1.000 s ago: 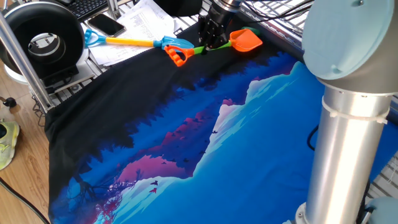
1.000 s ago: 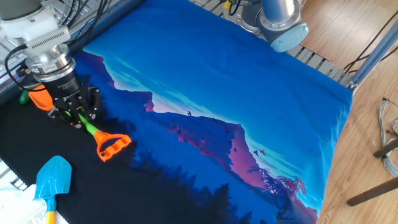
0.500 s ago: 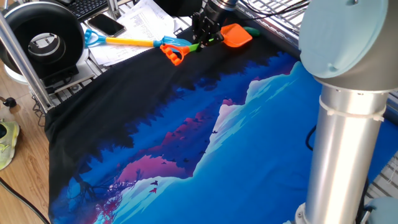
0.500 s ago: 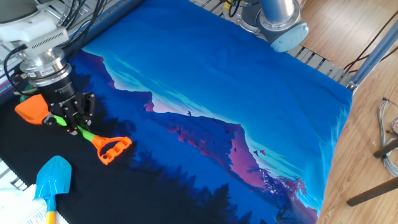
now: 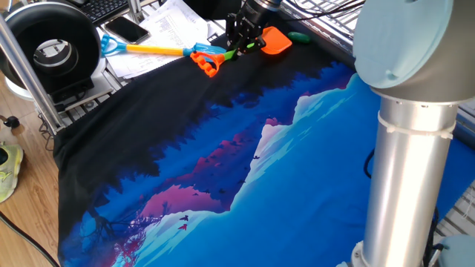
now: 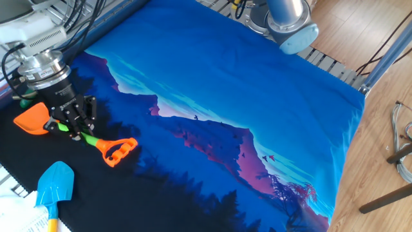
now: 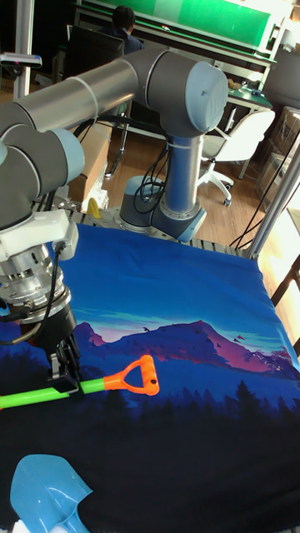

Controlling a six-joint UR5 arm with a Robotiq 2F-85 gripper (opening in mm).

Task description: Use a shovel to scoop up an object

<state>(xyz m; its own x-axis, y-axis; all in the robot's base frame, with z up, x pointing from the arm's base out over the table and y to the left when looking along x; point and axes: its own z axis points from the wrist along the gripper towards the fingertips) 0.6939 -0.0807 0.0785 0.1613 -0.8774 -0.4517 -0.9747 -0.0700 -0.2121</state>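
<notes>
One hand (image 6: 72, 124), at the left of my other fixed view, is clamped on the shovel (image 6: 77, 129) at its green shaft. The object (image 5: 299, 35) lies just right of the orange blade, apart from the hand.

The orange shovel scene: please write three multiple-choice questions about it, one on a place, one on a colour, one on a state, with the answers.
1. Where does the gripper hold the shovel?
A. on the blade
B. on the green shaft
C. on the D-handle

2. What colour is the blade of the other shovel?
A. blue
B. red
C. white

3. What is the state of the gripper?
A. open above the cloth
B. shut on nothing
C. shut on the shovel

Answers: 1 B, the fingers close on the shaft between blade and handle. 2 A, the blade near the bottom edge of the other fixed view is light blue. 3 C, the shaft runs through the closed fingers.
</notes>
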